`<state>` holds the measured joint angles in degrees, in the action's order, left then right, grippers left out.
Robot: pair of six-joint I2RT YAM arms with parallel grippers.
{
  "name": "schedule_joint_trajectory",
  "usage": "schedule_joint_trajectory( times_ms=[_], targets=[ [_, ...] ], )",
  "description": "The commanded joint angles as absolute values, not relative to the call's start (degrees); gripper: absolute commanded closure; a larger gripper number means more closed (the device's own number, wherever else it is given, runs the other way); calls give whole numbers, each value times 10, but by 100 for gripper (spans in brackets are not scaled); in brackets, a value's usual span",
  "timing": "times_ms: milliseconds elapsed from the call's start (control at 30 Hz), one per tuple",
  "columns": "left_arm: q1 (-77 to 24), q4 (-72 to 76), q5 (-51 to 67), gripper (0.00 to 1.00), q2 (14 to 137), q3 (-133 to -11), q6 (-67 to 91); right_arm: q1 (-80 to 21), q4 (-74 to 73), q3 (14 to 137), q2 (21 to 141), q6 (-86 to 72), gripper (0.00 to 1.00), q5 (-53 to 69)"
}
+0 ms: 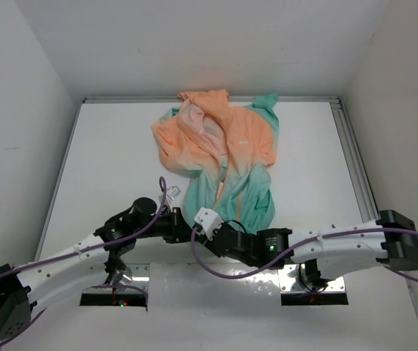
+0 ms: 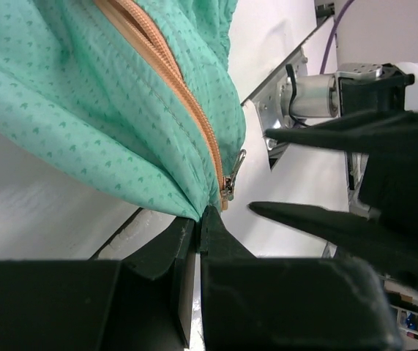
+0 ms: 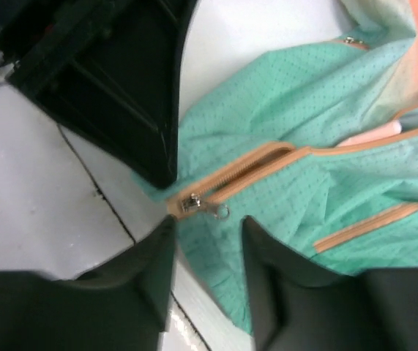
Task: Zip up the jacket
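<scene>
Teal hem of the jacket (image 1: pixel 241 150) is pinched tight in the left gripper (image 2: pixel 200 219); right gripper (image 3: pixel 209 228) sits spread apart, zipper slider (image 3: pixel 190 204) just off its fingertips.

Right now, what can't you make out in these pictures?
Top view: the arms hide the bottom of the jacket.
Left wrist view: how much cloth the left tool pinches; its fingers cover it.
Right wrist view: the zipper pull is blurred; the edge cuts off the collar.
</scene>
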<state>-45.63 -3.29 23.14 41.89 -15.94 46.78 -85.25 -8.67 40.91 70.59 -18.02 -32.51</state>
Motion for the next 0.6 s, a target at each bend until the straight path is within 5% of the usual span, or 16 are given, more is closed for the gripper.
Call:
schedule_joint_trajectory(
  times_ms=[0, 133, 367, 567],
  targets=[
    [-454, -12, 242, 100, 403, -154, 471, -849, -41, 380, 616, -230, 56, -303],
    [-454, -11, 248, 100, 401, -153, 475, -830, 36, 307, 522, -295, 44, -251],
    [-454, 28, 261, 100, 404, -147, 478, -688, 98, 235, 494, -396, 50, -90],
    [-454, 33, 268, 100, 393, -143, 481, -668, 128, 241, 511, -385, 48, -28]
  ],
)
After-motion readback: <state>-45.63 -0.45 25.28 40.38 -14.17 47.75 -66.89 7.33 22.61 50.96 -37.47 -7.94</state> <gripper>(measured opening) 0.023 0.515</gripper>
